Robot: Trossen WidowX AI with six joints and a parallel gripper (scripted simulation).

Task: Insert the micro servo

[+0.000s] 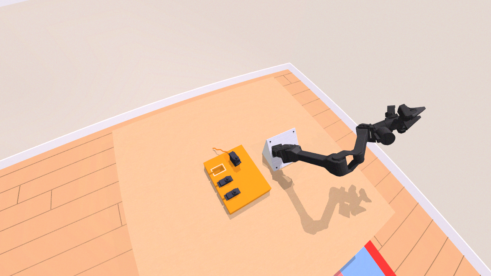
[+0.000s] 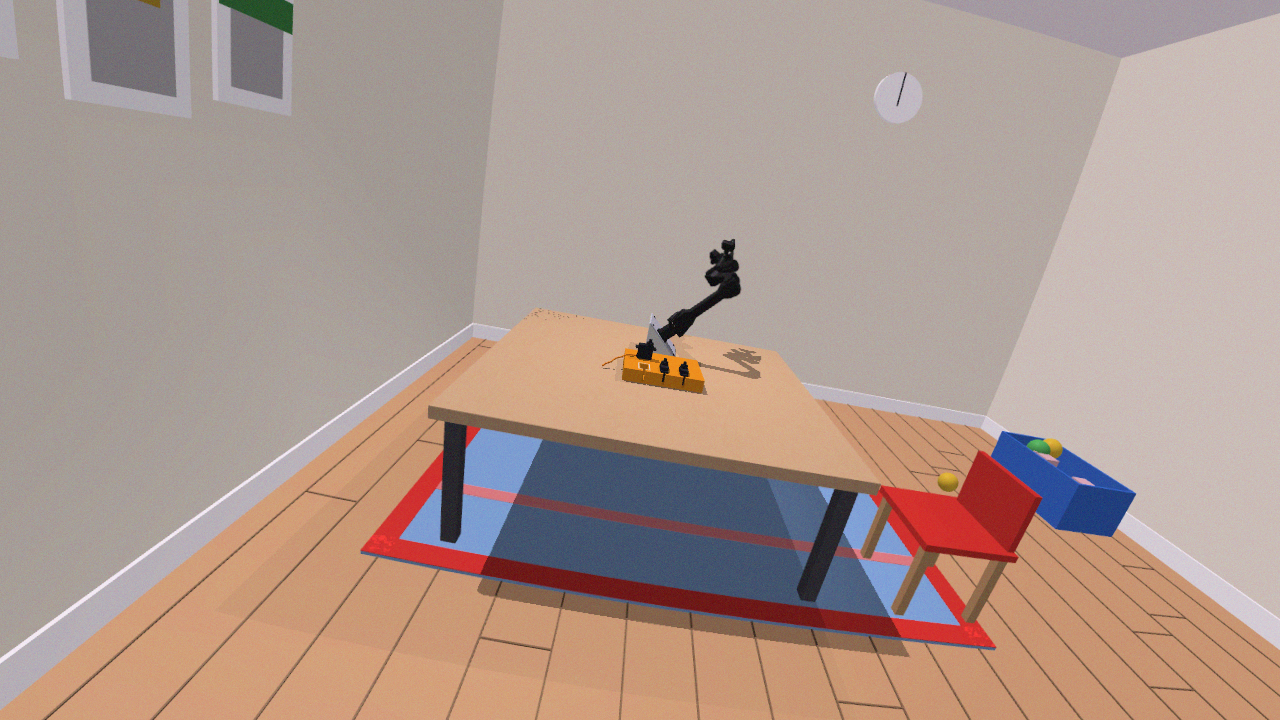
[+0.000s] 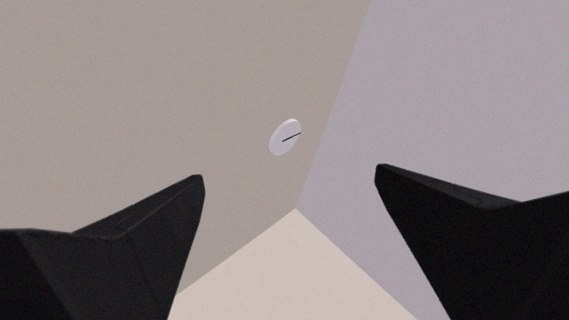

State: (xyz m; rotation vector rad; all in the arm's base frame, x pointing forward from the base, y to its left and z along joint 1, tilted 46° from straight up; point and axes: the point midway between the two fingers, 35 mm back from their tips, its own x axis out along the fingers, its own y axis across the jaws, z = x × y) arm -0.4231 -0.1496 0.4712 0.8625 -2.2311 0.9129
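The loose black micro servo (image 1: 234, 158) (image 2: 645, 350) lies on the orange deck (image 1: 252, 180) (image 2: 662, 381), near its edge facing the arm's base. Its orange cable (image 1: 219, 150) (image 2: 615, 360) runs out over the deck's edge. The empty pocket (image 1: 218, 169), outlined in white, is at a deck corner beside the loose servo. Two other black servos (image 1: 225, 181) (image 1: 232, 193) sit in a row with the pocket. My gripper (image 1: 422, 113) (image 3: 291, 178) is open and empty, raised high and far from the deck, pointing away from it toward the walls.
The arm's white angled base plate (image 1: 286, 138) (image 2: 659, 335) stands on the wooden table (image 1: 178, 219) (image 2: 554, 402) just beside the deck. A red chair (image 2: 957, 523) and a blue bin (image 2: 1065, 497) stand on the floor beyond the table.
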